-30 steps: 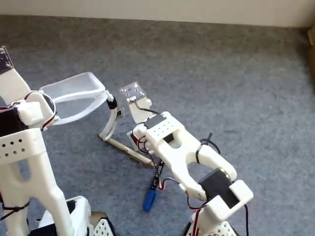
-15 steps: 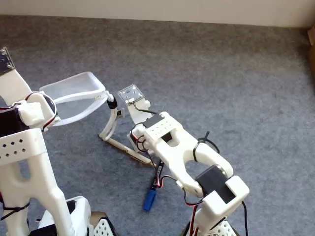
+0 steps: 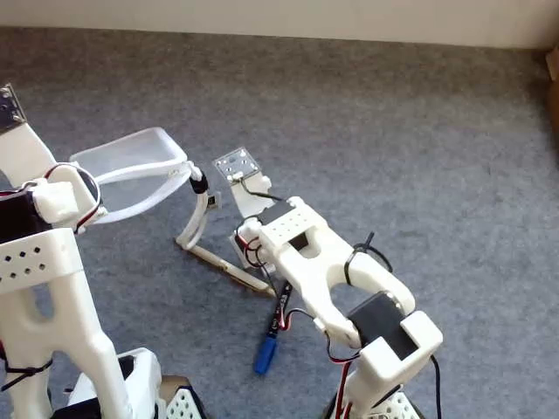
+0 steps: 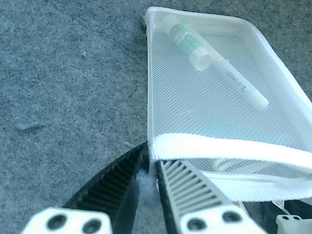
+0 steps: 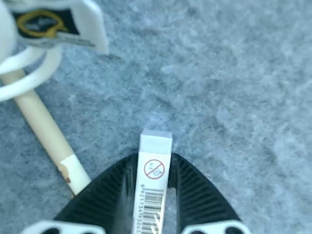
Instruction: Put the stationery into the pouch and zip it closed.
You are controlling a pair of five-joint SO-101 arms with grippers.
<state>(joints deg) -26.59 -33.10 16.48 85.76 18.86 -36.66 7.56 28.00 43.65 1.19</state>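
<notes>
You're partway there: left jaws pinch the open pouch [image 4: 209, 92] by its rim, some items inside; right jaws pinch a white stick [image 5: 155, 156]. Pen [image 3: 266, 352] and pencil [image 5: 41, 124] wait on the grey carpet, still unzipped.

One pouch [image 4: 165, 87], one marker [image 3: 266, 353], one cream stick [image 5: 41, 129], one box [image 5: 153, 180]; perhaps two pens [image 4: 243, 89] inside.

Grey carpet-like surface [image 3: 419, 131], pale strip [image 3: 349, 19] along its far edge, brownish object [image 3: 555, 87] at right edge
</notes>
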